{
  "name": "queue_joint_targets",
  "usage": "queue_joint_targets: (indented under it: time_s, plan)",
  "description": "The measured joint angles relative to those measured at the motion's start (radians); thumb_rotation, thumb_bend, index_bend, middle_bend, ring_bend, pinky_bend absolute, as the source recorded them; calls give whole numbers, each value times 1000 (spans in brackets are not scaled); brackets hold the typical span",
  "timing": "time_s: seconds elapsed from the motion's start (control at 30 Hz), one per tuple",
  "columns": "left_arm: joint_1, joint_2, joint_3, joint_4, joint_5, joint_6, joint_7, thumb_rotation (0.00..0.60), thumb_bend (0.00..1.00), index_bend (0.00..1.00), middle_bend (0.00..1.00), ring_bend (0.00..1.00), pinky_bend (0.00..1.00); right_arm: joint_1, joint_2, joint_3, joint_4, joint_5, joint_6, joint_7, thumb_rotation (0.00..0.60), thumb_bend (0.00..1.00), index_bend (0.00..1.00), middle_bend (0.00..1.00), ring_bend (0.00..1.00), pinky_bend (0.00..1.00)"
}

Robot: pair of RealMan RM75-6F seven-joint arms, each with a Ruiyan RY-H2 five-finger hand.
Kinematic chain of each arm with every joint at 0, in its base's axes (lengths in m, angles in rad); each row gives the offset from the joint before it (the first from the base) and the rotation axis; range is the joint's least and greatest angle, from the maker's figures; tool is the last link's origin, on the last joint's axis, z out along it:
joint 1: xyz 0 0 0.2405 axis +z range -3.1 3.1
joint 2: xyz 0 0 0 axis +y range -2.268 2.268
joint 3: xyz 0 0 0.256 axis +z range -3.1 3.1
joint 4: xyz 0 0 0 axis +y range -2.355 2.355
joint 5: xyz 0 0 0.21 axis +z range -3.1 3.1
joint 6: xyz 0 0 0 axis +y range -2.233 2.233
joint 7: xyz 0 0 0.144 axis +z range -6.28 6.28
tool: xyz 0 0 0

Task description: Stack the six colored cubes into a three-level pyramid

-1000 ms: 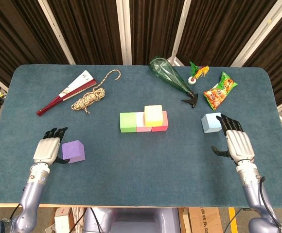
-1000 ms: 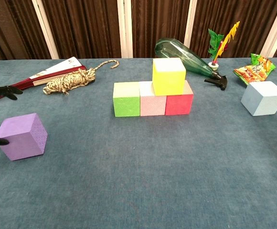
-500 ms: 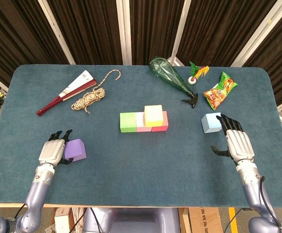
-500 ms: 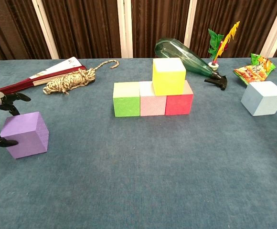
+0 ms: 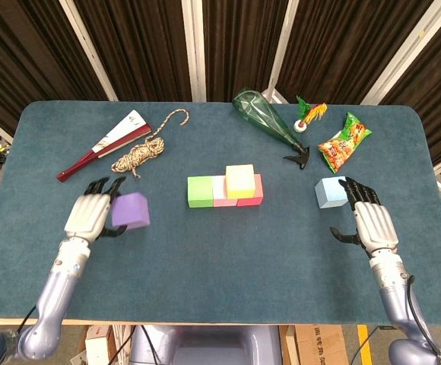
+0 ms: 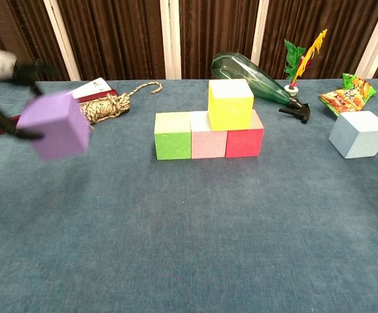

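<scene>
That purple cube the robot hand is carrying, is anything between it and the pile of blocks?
Nothing visible is. The left robot hand holds the purple cube lifted off the table, with only bare cloth between it and the stack's green cube. The rope lies behind that path.

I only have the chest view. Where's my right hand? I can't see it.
Observer: Right hand is just right of the blue cube, open, holding nothing.
Operator: Touching it?
Observer: Fingertips reach its right edge; I cannot tell if they touch.
Operator: My left grip is blurred here.
Observer: Left hand holds the purple cube, fingers on the far side, thumb on the near side.
</scene>
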Motion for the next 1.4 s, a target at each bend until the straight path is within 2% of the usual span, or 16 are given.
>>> queue_joint_targets:
  time_s: [0.27, 0.47, 0.97, 1.4]
  plan:
    - [-181, 31, -105, -9, -166, -58, 116, 600, 354, 8, 371, 53, 84, -5, 0, 13, 11, 9, -13, 19, 600, 289, 0, 0, 0, 52]
    - [-307, -1, -137, 56, -304, -103, 181, 600, 354, 8, 370, 54, 85, -6, -2, 21, 23, 19, -30, 33, 600, 289, 0, 0, 0, 52]
    - [-518, -164, -129, 297, -505, -136, 268, 600, 354, 8, 370, 55, 84, -9, 5, 40, 40, 47, -68, 75, 600, 289, 0, 0, 0, 52]
    - [-605, -258, -123, 436, -564, -173, 256, 600, 354, 8, 371, 68, 85, -10, 0, 47, 55, 56, -84, 84, 600, 289, 0, 0, 0, 52]
